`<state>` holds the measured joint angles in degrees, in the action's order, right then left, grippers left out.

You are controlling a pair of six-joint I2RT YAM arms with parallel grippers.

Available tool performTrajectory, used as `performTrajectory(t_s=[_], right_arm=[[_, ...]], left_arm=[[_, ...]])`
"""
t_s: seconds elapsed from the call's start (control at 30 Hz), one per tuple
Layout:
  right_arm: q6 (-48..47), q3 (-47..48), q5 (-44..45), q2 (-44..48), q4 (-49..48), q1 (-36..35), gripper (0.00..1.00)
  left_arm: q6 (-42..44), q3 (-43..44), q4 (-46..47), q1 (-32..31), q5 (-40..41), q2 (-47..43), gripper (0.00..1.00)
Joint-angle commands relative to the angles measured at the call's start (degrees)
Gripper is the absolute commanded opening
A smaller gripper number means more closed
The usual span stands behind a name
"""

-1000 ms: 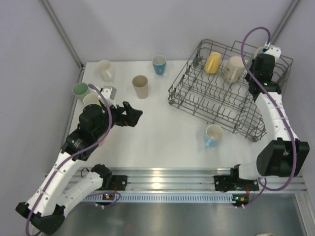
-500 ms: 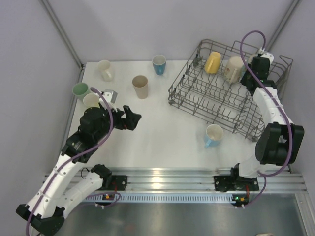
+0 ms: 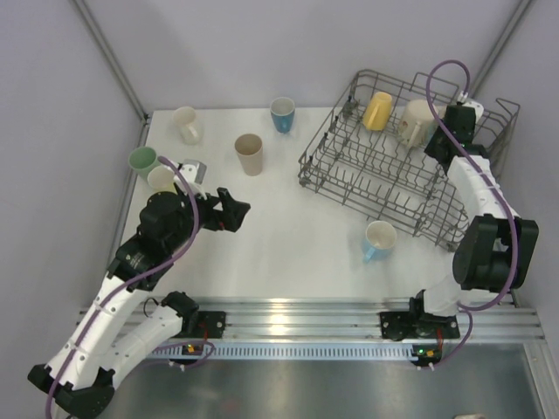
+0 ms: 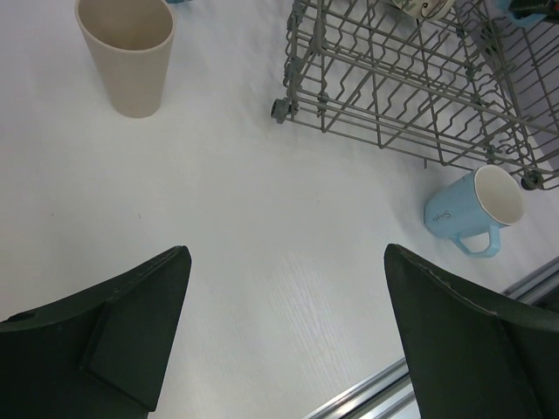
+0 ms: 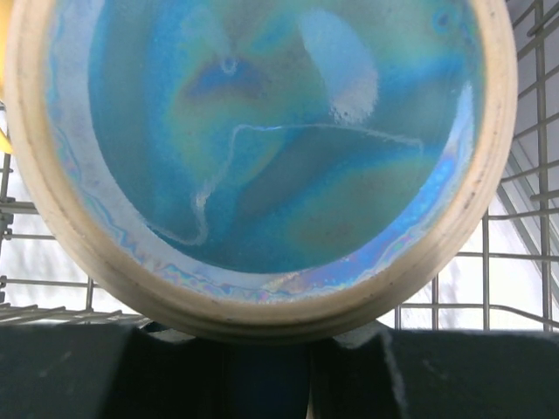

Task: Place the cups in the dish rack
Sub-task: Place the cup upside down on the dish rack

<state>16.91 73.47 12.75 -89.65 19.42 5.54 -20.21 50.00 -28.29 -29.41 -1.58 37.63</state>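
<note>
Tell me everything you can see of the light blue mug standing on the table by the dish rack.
The light blue mug looks like glazed ceramic, with a pale cream inside and a loop handle. Light writing on its side is too small to read. It looks empty and stands upright on the white table, with its mouth facing up. It sits close beside the rack, but contact there cannot be told. Nothing holds it.

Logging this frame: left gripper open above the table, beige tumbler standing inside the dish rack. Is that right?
Not quite. The beige tumbler stands on the table, outside the dish rack, as the left wrist view shows. The left gripper is indeed open above the table.
</note>
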Motion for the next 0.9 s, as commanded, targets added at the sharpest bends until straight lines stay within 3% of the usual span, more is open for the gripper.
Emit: performTrajectory(t_s=[0.0, 0.33, 0.87], right_arm=[[1.0, 2.1, 1.6, 1.9, -3.6, 1.0, 0.0], [0.5, 3.0, 3.4, 0.5, 0.4, 1.1, 0.0], [0.6, 6.7, -1.4, -6.9, 2.3, 3.1, 0.0]], left_arm=[[-0.1, 0.5, 0.6, 0.1, 0.4, -0.5, 0.98], [-0.3, 0.7, 0.6, 0.1, 0.3, -1.2, 0.98], [-0.2, 2.6, -1.1, 0.1, 0.9, -1.9, 0.98]])
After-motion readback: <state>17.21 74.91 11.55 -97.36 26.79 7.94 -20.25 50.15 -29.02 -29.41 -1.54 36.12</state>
